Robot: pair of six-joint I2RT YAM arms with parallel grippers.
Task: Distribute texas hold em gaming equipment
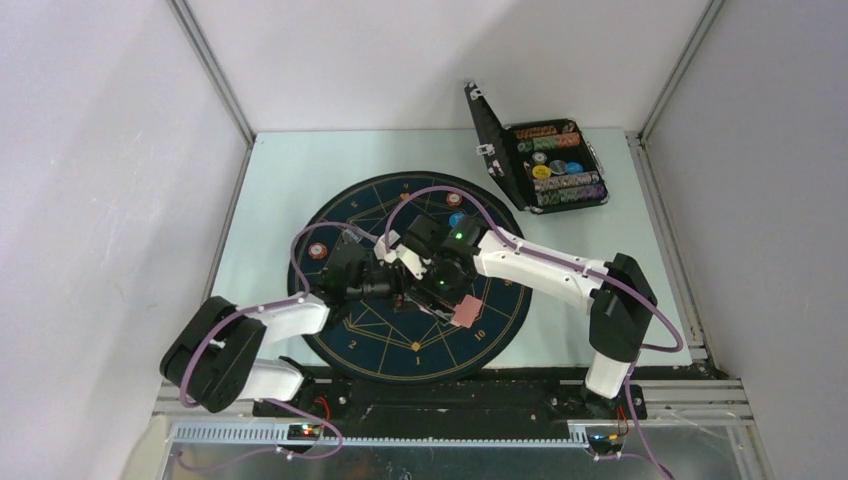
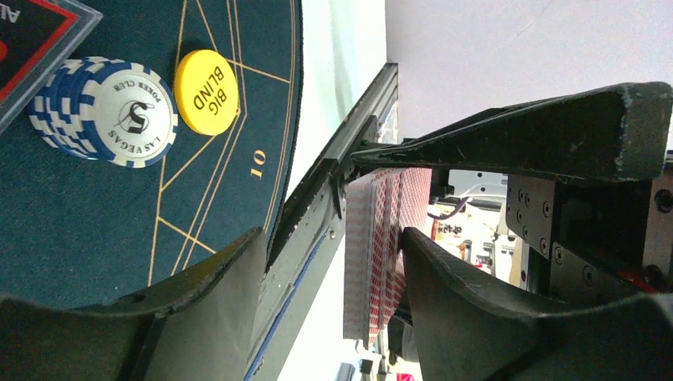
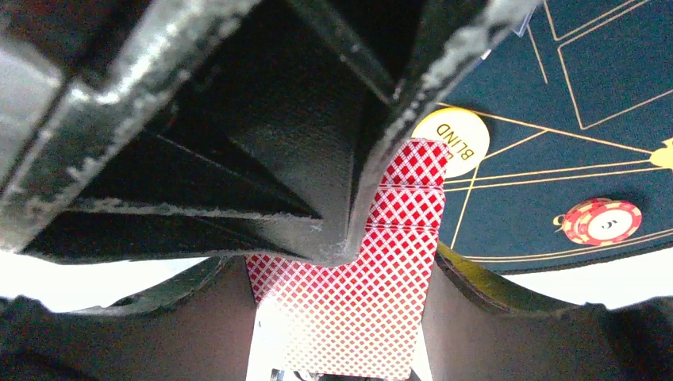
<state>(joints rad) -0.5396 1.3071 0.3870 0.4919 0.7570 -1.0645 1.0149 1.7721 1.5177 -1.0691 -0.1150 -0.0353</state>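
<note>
Cards: red-backed, a whole pack, held up over the mat btwn both arms. L pincer stands wide, jaws either side of the pack's edge w/ a gap, gripping nothing. R pincer is clamped on the cards. Step, prob.: dealing, w/ L to pull one card off R's pack. Next move needs L to nip only the top card & slide it clear. Blue chip stack & yellow big-blind disc already lie on mat.

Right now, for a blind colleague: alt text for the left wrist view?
A red-backed deck stands between the left arm's open fingers. On the blue mat sit a blue chip stack and a yellow Big Blind disc.
</note>
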